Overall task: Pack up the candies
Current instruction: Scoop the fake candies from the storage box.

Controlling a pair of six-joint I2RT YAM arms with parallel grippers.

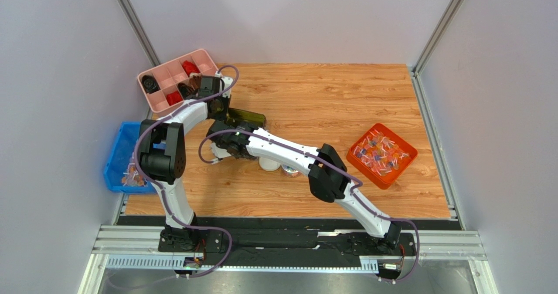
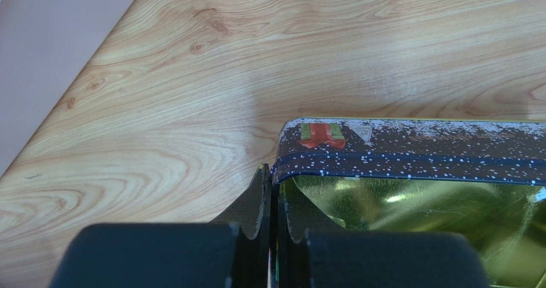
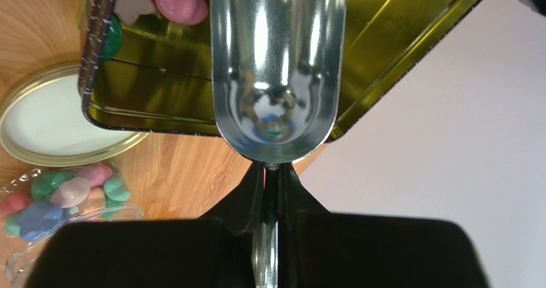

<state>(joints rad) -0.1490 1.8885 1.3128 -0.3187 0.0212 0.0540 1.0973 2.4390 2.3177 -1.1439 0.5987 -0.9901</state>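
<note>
**A:** From above?
**B:** Both arms meet at the tin [image 1: 245,117], left of centre. The jar [image 1: 290,170] stands lower right of it.
**A:** Left wrist?
**B:** Left jaws are pinched tight on the tin's wall.
**A:** Right wrist?
**B:** Right jaws are clamped on the handle of the empty scoop [image 3: 275,64]. Some candies [image 3: 176,3] are in the tin at upper left, more in the jar at lower left. Partway, I'd judge.

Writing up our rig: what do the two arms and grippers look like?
Both the left arm and right arm have white links, black joint housings and a looping purple cable. The left gripper and right gripper have black, tapering fingers.
</note>
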